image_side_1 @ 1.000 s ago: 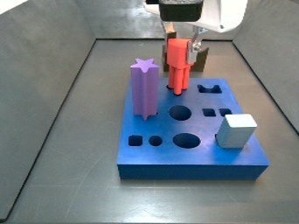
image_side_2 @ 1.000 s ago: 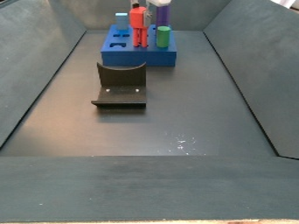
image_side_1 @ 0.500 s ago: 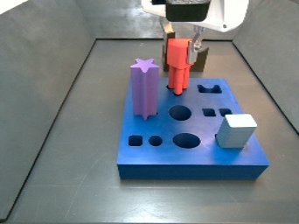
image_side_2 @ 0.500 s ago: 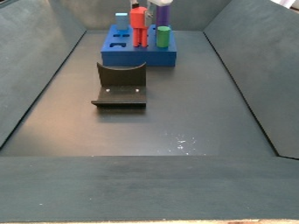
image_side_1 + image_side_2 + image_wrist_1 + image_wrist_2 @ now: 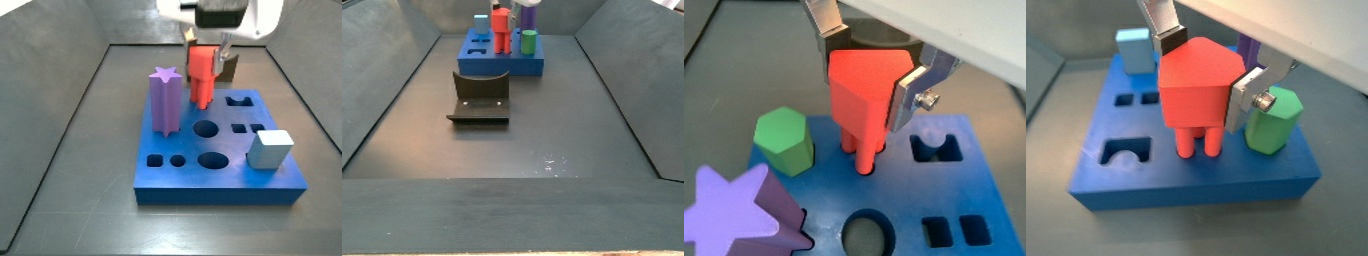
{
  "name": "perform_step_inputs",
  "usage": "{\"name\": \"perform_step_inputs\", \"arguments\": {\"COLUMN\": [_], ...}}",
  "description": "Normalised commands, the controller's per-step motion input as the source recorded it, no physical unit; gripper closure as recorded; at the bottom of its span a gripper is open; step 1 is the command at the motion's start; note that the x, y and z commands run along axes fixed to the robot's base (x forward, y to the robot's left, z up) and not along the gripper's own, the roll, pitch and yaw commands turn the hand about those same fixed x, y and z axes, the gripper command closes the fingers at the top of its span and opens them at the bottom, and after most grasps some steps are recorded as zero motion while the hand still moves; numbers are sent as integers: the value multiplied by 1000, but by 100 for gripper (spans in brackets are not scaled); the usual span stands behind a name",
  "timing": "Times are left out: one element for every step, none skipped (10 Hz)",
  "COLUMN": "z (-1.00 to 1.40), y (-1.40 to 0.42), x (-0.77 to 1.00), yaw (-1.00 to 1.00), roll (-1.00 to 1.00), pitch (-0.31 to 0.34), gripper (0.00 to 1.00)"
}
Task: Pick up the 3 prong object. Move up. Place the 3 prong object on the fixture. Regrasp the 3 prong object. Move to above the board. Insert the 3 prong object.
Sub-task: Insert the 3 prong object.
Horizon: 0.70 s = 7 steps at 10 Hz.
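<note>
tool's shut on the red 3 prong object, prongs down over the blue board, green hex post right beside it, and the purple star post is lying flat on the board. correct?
One error: the purple star post stands upright on the board, as a side view shows. The rest holds: the tool is shut on the 3 prong object, prongs down over the board, green hex post beside it.

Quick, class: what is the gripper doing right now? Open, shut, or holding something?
Gripper: shut on the 3 prong object, held upright over the board, prongs pointing down at the board's top.
</note>
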Motion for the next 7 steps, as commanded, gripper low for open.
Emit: {"name": "perform_step_inputs", "arguments": {"z": [-43, -60, -880, -1000, -1000, -1000, -1000], "y": [-23, 0, 0, 0, 0, 0, -17], "x": [0, 0, -91, -240, -366, -249, -97], "yaw": [106, 0, 0, 0, 23, 0, 63], "roll": [0, 0, 91, 116, 173, 110, 116], "pitch": [0, -14, -194, -126, -81, -99, -111], "gripper": [100, 100, 100, 100, 100, 100, 100]}}
